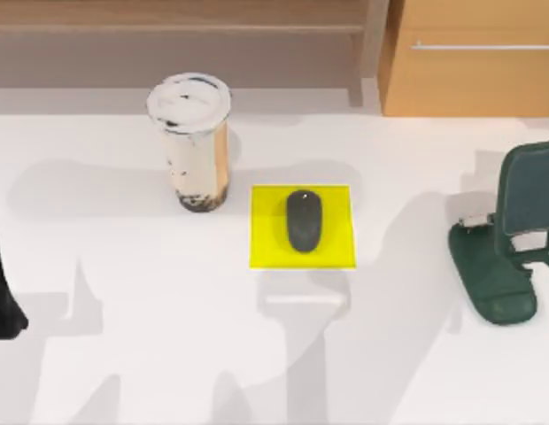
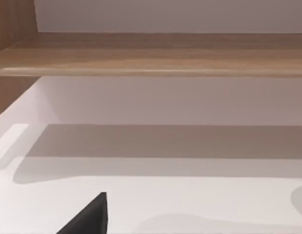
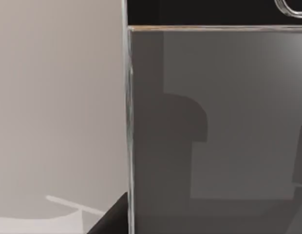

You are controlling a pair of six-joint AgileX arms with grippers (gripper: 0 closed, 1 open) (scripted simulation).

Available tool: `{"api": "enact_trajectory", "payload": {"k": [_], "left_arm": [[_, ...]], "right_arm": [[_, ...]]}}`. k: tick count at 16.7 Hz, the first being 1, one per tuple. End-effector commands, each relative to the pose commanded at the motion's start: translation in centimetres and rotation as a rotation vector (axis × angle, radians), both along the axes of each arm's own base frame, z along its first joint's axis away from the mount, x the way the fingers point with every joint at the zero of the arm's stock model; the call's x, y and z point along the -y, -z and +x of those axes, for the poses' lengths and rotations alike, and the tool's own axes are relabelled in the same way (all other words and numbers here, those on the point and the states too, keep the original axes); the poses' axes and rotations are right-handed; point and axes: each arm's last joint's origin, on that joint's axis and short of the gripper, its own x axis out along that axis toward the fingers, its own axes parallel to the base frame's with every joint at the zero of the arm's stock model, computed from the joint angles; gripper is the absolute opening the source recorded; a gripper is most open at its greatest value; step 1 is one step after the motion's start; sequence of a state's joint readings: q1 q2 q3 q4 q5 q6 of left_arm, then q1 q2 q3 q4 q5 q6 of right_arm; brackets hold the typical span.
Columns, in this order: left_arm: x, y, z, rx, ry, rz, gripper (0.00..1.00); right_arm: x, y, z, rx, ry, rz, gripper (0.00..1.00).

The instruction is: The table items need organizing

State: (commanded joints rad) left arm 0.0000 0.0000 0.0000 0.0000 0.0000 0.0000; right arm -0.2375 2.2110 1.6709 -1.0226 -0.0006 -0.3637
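On the white table (image 1: 150, 354), the tall white-lidded cup (image 1: 190, 142) of milky brown drink stands left of centre at the back. The dark grey mouse (image 1: 304, 220) lies on a yellow square pad (image 1: 332, 252) at the centre. At the right edge, the dark green phone stand (image 1: 491, 279) is empty. The smartphone with its grey face (image 3: 214, 126) and silver edge (image 3: 128, 122) is held in my right gripper (image 3: 112, 220). My left gripper (image 1: 0, 297) is parked at the table's left edge, away from every item.
A light wooden cabinet (image 1: 469, 62) with a metal handle stands at the back right. A wooden shelf (image 1: 177, 22) runs along the back left and appears as the shelf (image 2: 151, 56) in the left wrist view. Bare tabletop lies in front of the pad.
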Motion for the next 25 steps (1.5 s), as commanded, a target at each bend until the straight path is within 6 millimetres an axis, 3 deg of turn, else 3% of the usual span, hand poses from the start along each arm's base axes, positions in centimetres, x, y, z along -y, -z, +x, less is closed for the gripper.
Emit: {"api": "enact_trajectory", "payload": {"k": [7, 9, 12, 15, 18, 21, 25], "left_arm": [[0.0, 0.0, 0.0, 0.0, 0.0, 0.0, 1.0], [0.0, 0.0, 0.0, 0.0, 0.0, 0.0, 1.0], [0.0, 0.0, 0.0, 0.0, 0.0, 0.0, 1.0], [0.0, 0.0, 0.0, 0.0, 0.0, 0.0, 1.0], [0.0, 0.0, 0.0, 0.0, 0.0, 0.0, 1.0], [0.0, 0.0, 0.0, 0.0, 0.0, 0.0, 1.0], [0.0, 0.0, 0.0, 0.0, 0.0, 0.0, 1.0]], "right_arm": [[-0.2, -0.8, 0.0, 0.006, 0.002, -0.004, 0.0], [-1.2, -2.6, -0.4, 0.043, 0.002, -0.024, 0.0], [-3.8, -7.3, -1.9, 0.162, 0.001, -0.071, 0.0], [-7.4, -13.1, -5.5, 0.356, -0.002, -0.11, 0.0], [-10.8, -16.9, -11.1, 0.573, -0.008, -0.11, 0.0], [-13.1, -17.1, -16.8, 0.761, -0.018, -0.067, 0.0], [-14.7, -13.6, -22.2, 0.938, -0.036, 0.027, 0.0]]}}
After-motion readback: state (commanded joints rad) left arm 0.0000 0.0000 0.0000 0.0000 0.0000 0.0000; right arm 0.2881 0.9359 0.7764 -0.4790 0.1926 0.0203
